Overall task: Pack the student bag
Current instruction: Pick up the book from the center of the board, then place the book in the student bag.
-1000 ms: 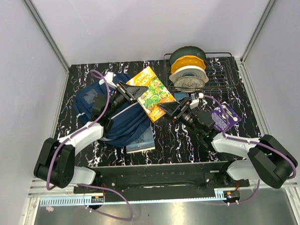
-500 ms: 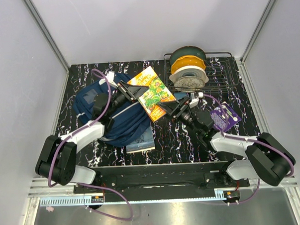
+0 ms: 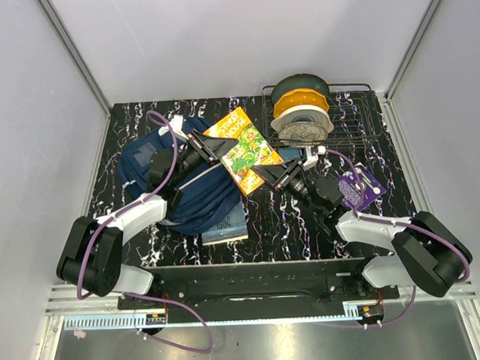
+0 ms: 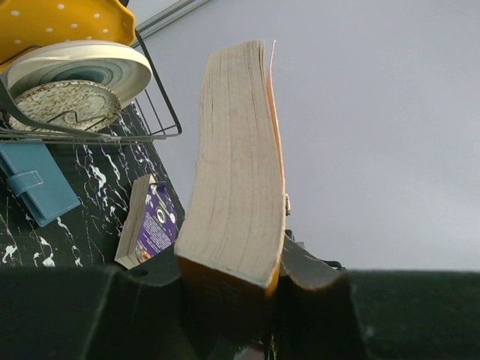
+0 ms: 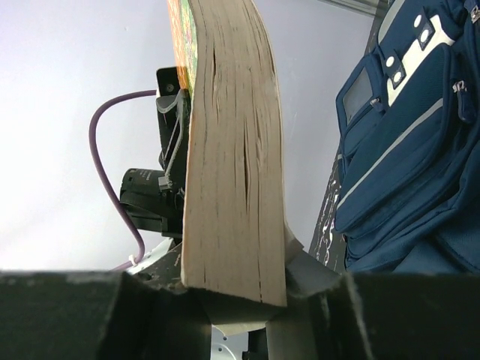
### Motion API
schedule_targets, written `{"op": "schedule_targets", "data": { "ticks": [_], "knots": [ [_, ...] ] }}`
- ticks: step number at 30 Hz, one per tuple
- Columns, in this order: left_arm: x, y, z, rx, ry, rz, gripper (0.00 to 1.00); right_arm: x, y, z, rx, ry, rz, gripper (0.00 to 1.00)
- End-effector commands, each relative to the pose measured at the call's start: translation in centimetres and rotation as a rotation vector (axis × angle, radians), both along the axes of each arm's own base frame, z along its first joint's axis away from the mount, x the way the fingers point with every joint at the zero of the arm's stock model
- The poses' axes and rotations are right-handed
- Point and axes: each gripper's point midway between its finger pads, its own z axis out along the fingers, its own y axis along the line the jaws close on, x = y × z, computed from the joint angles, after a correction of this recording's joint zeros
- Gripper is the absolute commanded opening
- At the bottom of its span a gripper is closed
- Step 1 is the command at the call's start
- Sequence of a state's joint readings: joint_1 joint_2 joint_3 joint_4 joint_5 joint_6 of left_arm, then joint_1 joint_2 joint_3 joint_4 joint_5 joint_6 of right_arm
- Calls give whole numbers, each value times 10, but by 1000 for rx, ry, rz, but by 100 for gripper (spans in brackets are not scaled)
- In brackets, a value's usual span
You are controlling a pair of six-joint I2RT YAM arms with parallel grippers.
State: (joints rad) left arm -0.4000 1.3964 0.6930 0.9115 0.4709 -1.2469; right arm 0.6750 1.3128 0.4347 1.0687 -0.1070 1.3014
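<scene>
Both arms hold one thick paperback beside the open-lying student bag [image 3: 177,191].

The navy bag lies at about 9 o'clock on the black marbled table [image 3: 290,226], with its white stripe trim showing in the right wrist view [image 5: 405,150]. The orange-and-green book [image 3: 243,150] sits at the bag's 2 o'clock side. The left gripper [image 3: 210,147] pinches the book's 10 o'clock edge and the right gripper [image 3: 270,176] pinches its 5 o'clock edge. Each wrist view shows the page block clamped between the jaws [image 4: 236,172] [image 5: 232,150]. A wire rack [image 3: 365,123] of dishes stands at 1 o'clock, a purple book [image 3: 360,187] at 3 o'clock, and a blue wallet [image 3: 289,155] just beside the paperback.
</scene>
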Motion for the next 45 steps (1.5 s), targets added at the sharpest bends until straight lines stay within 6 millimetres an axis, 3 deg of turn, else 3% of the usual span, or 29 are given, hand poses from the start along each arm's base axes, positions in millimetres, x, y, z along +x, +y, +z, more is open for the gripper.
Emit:
{"op": "schedule_targets", "data": {
  "ticks": [1,3,6,7,8,11,14,30,35,36,43,45],
  "knots": [
    [-11,1,34,-4,-144,-20,16,-3,-3,32,37,-83,-5,0],
    [-11,1,32,32,-146,-8,18,-2,-5,30,27,-78,-19,0],
    [-12,4,30,78,-155,10,37,-1,-5,30,-4,-77,-22,0],
    [-11,4,25,100,-138,13,46,-1,-5,33,-5,-82,-24,0],
    [-13,7,28,111,-150,23,62,-1,-5,33,-11,-81,-28,0],
    [-13,14,25,178,-158,66,87,0,-9,28,-31,-64,-49,0],
    [-13,21,25,256,-171,104,99,1,-15,24,-43,-49,-78,0],
    [-17,86,16,676,-223,362,99,-4,-53,10,-168,10,-227,0],
    [-20,101,-12,882,-183,333,99,-13,-65,20,-190,-6,-247,0],
    [-23,102,-19,919,-178,307,99,-15,-67,12,-220,13,-250,0],
    [-46,109,-103,1192,-29,46,99,-25,-93,0,-274,67,-321,0],
    [-51,105,-115,1213,-35,1,99,-29,-99,-2,-285,75,-334,0]
  ]
}}
